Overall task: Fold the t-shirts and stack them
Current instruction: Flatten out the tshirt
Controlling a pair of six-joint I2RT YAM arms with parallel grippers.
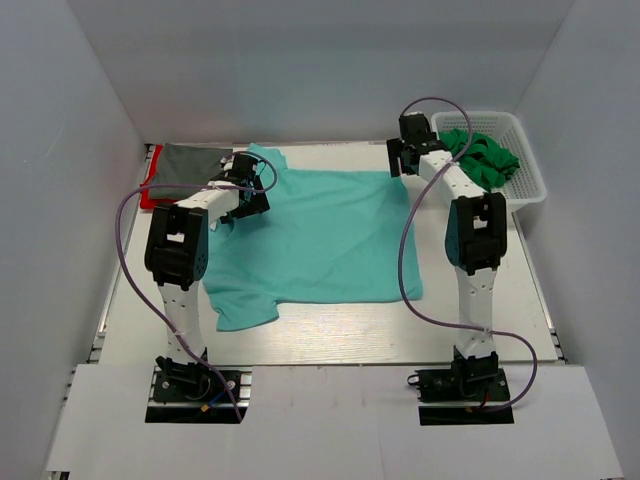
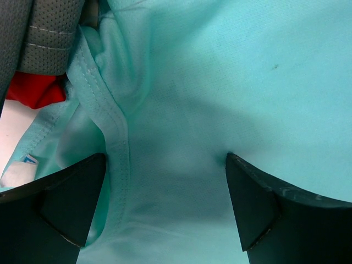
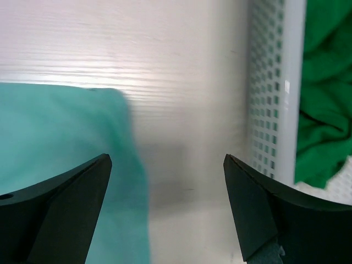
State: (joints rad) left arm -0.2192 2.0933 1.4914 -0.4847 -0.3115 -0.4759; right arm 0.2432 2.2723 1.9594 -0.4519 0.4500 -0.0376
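A large light teal t-shirt (image 1: 320, 235) lies spread flat on the table. My left gripper (image 1: 250, 190) is open just above its far left part, by the collar seam (image 2: 113, 118); the jaws stand wide with only cloth (image 2: 220, 82) between them. A dark grey shirt (image 1: 192, 163) lies folded on a red shirt (image 1: 152, 193) at the far left; both show in the left wrist view (image 2: 47, 33), the red one (image 2: 36, 91) below. My right gripper (image 1: 405, 155) is open and empty over bare table beside the teal shirt's far right corner (image 3: 66, 143). Bright green shirts (image 1: 482, 157) lie in the basket.
The white plastic lattice basket (image 1: 528, 190) stands at the far right; its wall (image 3: 269, 88) is close to my right gripper's right finger. White walls enclose the table on three sides. Purple cables loop off both arms.
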